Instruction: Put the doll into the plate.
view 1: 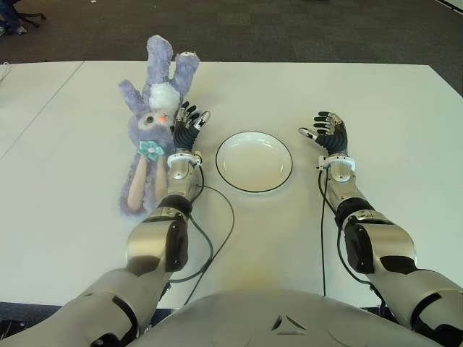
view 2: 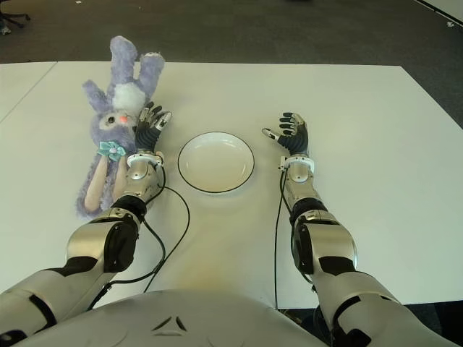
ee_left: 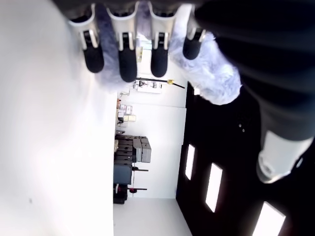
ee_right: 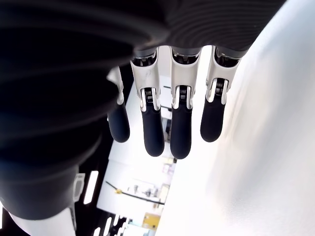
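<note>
Right now I am holding my left hand (view 1: 189,124) open, fingers spread, just beside the purple bunny doll (view 1: 150,119), which is lying on the white surface (view 1: 72,217). The empty plate (view 1: 254,161) is sitting between my hands. My right hand (view 1: 327,131) is hovering open, gripping nothing.

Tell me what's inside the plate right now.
Nothing: the plate shows a bare white bowl. The doll lies on the table at its left, beside the open left hand. The right hand is open too.
</note>
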`<state>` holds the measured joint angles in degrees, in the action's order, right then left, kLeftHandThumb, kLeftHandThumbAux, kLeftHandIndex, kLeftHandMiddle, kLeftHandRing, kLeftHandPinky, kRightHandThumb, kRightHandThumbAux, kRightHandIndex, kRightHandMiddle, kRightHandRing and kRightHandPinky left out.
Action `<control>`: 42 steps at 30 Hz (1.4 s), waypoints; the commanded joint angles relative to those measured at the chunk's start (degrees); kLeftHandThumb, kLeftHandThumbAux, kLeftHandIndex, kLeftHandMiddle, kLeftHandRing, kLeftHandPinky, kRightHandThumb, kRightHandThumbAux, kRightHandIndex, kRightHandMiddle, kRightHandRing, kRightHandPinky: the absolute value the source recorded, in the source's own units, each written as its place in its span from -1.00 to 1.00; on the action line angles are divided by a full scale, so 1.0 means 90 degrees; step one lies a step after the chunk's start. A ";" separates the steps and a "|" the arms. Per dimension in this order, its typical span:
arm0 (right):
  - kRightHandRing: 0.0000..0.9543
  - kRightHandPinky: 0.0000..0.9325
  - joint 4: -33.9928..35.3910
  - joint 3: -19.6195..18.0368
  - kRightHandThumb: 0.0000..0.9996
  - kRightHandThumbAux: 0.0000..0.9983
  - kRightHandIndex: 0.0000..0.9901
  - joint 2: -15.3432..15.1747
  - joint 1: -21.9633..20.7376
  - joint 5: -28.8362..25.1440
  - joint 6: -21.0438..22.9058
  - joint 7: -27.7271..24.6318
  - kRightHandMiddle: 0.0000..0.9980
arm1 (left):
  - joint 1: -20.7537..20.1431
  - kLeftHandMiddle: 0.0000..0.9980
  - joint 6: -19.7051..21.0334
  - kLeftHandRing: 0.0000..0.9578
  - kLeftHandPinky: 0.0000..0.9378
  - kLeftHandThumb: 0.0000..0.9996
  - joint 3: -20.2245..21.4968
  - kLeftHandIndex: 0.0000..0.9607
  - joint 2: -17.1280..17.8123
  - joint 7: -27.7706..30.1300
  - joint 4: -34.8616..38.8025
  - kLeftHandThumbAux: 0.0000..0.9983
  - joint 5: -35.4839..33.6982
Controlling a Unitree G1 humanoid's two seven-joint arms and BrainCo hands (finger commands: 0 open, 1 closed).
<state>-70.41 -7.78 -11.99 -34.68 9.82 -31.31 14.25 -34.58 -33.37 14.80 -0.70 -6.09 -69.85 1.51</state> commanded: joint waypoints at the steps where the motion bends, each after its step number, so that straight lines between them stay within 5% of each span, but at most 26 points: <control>1: -0.33 -0.39 -0.0815 0.0106 -1.00 0.61 -0.47 0.0640 0.1245 0.0062 0.0584 -0.0028 -0.35 | 0.1188 -0.70 0.0073 -0.68 -0.68 -1.00 -0.0470 -0.82 -0.0398 -0.0628 -0.0424 0.21 0.0446; 10: -0.33 -0.38 -0.0821 0.0190 -1.00 0.60 -0.49 0.0629 0.1247 0.0156 0.0654 0.0126 -0.36 | 0.1677 -0.74 -0.1047 -0.72 -0.73 -1.00 -0.1130 -0.88 -0.0209 -0.1015 0.0072 0.10 0.1014; 20: -0.34 -0.39 -0.0818 0.0080 -1.00 0.60 -0.50 0.0673 0.1217 0.0015 0.0726 -0.0008 -0.37 | 0.2710 -0.72 -0.1617 -0.71 -0.68 -1.00 -0.2007 -0.88 0.0123 -0.2884 0.2367 0.14 0.2829; 24: -0.33 -0.37 -0.0811 0.0065 -1.00 0.61 -0.48 0.0678 0.1221 -0.0004 0.0640 -0.0063 -0.36 | 0.2785 -0.73 -0.1982 -0.70 -0.64 -1.00 -0.2217 -0.86 0.0245 -0.3837 0.2739 0.17 0.3583; 34: -0.33 -0.36 -0.0818 0.0163 -1.00 0.58 -0.49 0.0648 0.1229 0.0127 0.0662 0.0052 -0.37 | 0.2749 -0.71 -0.2488 -0.69 -0.65 -0.98 -0.2274 -0.83 0.0468 -0.4515 0.3690 0.23 0.4102; 42: -0.36 -0.38 -0.0831 0.0273 -1.00 0.57 -0.51 0.0643 0.1230 0.0230 0.0772 0.0247 -0.39 | 0.2603 -0.67 -0.2800 -0.70 -0.69 -1.00 -0.2305 -0.72 0.1015 -0.5216 0.3194 0.22 0.4506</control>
<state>-70.10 -6.78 -11.17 -34.97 10.54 -31.31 16.40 -15.79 -57.09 -5.70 3.59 -49.14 -33.91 39.17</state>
